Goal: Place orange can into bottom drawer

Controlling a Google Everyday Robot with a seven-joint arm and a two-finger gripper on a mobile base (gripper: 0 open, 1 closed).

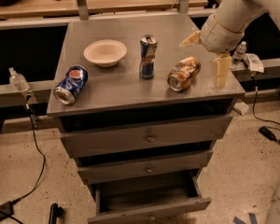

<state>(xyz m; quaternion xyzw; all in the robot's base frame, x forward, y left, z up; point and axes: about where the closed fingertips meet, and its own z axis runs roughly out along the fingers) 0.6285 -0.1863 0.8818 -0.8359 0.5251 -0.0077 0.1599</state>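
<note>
The orange can (183, 73) lies on its side on the right part of the grey cabinet top (121, 85), silver top toward the front. My gripper (201, 63) hangs just to the right of the can and slightly above it, open and empty, with one pale finger (220, 71) pointing down near the cabinet's right edge and the other finger (191, 38) pointing left behind the can. The bottom drawer (151, 210) is pulled open at the foot of the cabinet, and its inside looks dark and empty.
A blue Pepsi can (71, 84) lies at the front left of the top. A slim blue can (148, 56) stands upright in the middle, with a white bowl (105, 52) behind it to the left. The two upper drawers (149, 136) are shut. Cables lie on the floor.
</note>
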